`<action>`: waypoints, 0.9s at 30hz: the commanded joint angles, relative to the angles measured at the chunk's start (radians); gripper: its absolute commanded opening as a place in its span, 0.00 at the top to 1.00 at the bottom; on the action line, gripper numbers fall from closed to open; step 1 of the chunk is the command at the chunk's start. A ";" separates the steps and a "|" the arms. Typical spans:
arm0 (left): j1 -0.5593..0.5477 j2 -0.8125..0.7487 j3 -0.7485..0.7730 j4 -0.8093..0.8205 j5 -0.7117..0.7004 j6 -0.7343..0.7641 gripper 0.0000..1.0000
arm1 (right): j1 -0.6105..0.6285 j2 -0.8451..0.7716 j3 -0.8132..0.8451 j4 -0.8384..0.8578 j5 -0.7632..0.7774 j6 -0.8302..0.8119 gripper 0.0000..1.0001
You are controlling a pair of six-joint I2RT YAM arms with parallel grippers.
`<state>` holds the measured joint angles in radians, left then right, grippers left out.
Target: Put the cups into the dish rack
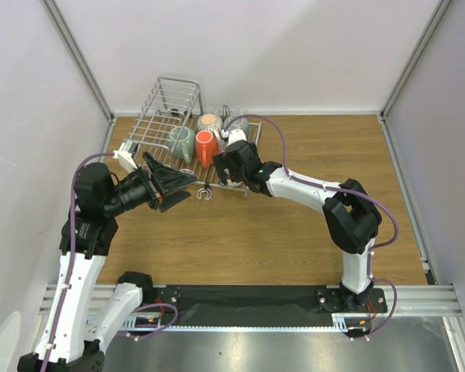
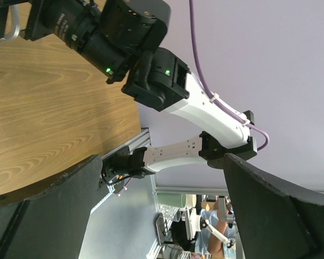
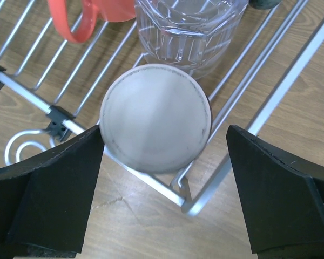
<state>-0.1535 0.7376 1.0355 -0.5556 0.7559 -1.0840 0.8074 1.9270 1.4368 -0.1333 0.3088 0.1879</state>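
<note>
Seen from overhead, the dish rack [image 1: 151, 128] stands at the far left of the wooden surface [image 1: 294, 232]. Its raised slots are on the left, and the cups are crowded onto the right end of its flat grid. A teal mug [image 1: 180, 141] lies beside an orange-red mug [image 1: 206, 147], with a ribbed cup [image 1: 209, 122] and a grey cup [image 1: 238, 124] behind them. The right arm reaches across to the rack's near right corner, and its wrist hides what sits there. The right wrist camera shows it: a pale cup [image 3: 155, 117] stands upside down, its round base facing up, in the corner of the rack [image 3: 272, 108]. A clear glass [image 3: 186, 27] is just behind it, and the orange-red mug's handle [image 3: 70, 24] is at the upper left. The right jaws are spread, one finger [image 3: 48, 189] on each side of the pale cup. A plain gap separates the cup from the other finger [image 3: 281, 189]. Whether the first finger touches the cup I cannot tell. The left jaws hover over bare wood just in front of the rack. From the left wrist, their fingers [image 2: 43, 216] are spread wide with nothing between them, and only the right arm [image 2: 205, 113] and the edge of the surface lie beyond.
</note>
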 commanded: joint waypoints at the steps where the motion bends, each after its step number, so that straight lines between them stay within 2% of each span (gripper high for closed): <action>1: 0.011 -0.018 -0.006 0.026 0.013 -0.019 0.00 | 0.010 -0.098 0.065 -0.009 0.018 -0.001 0.00; 8: 0.011 -0.044 -0.061 0.049 -0.012 0.004 0.00 | 0.012 -0.269 0.097 -0.166 0.058 0.073 0.00; 13: 0.011 -0.086 -0.167 0.091 -0.020 0.026 0.00 | 0.010 -0.484 -0.036 -0.288 -0.002 0.188 0.00; 19: 0.006 -0.144 -0.355 0.221 0.020 0.009 0.00 | 0.006 -0.750 -0.336 -0.362 -0.085 0.393 0.00; 23: -0.026 -0.139 -0.451 0.304 0.028 0.003 0.00 | 0.000 -1.017 -0.547 -0.351 -0.056 0.547 0.00; 26: -0.058 -0.177 -0.521 0.419 0.014 -0.037 0.00 | -0.023 -1.143 -0.711 -0.309 -0.066 0.691 0.00; 27: -0.064 -0.222 -0.608 0.551 0.008 -0.112 0.00 | -0.037 -1.275 -0.834 -0.264 -0.104 0.767 0.00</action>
<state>-0.2020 0.5900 0.5182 -0.2695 0.7544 -1.1000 0.7906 0.8047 0.7387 -0.4839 0.2420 0.7532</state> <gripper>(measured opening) 0.996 0.994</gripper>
